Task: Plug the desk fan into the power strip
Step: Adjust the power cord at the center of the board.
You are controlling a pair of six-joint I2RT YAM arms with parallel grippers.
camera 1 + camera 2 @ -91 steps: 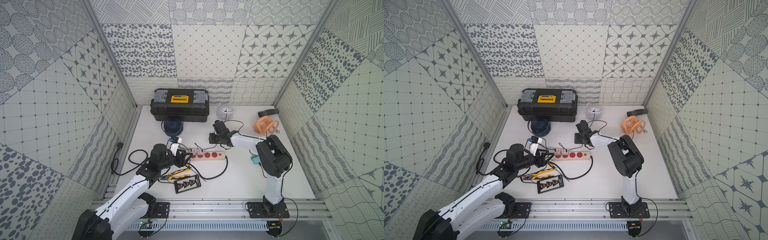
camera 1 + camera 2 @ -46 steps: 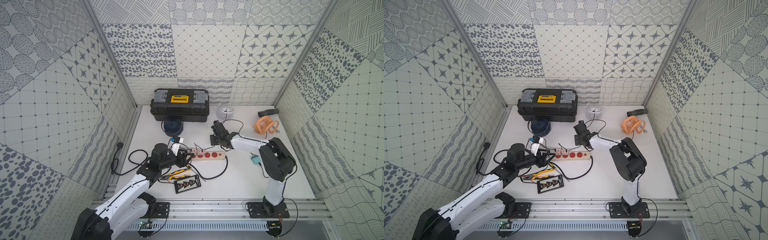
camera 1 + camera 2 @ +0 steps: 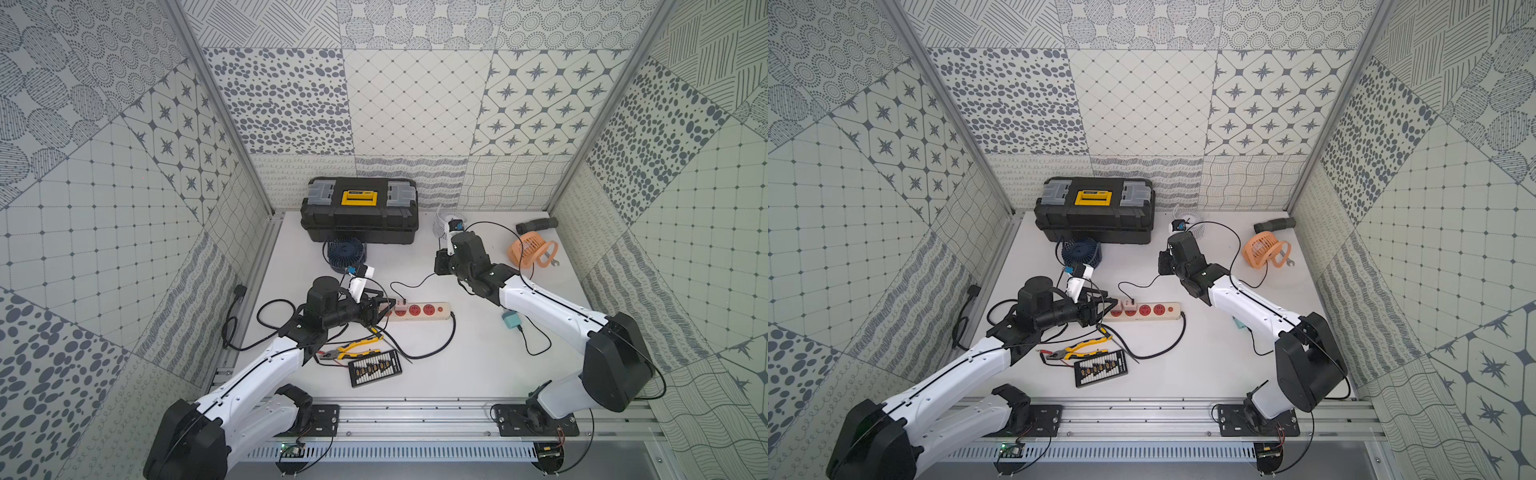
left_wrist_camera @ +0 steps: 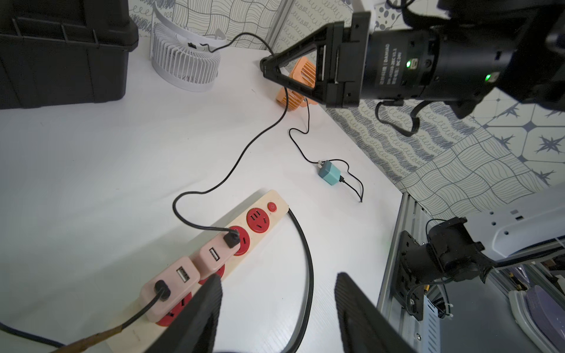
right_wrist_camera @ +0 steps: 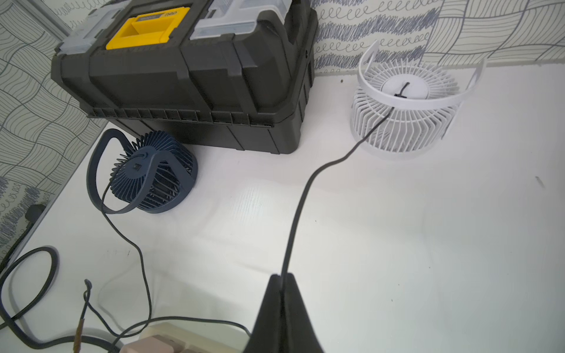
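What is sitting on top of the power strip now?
Two pink adapters sit on the power strip, each with a black cable plugged in. They cover most of two red sockets, so the holes underneath are hidden.

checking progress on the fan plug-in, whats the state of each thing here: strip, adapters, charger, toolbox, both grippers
power strip: two sockets taken, two free
pink adapters: both seated in the strip, each with a cable in
teal charger: unplugged, lying on the table
toolbox: lid shut
left gripper: open, empty
right gripper: shut on the white fan cable
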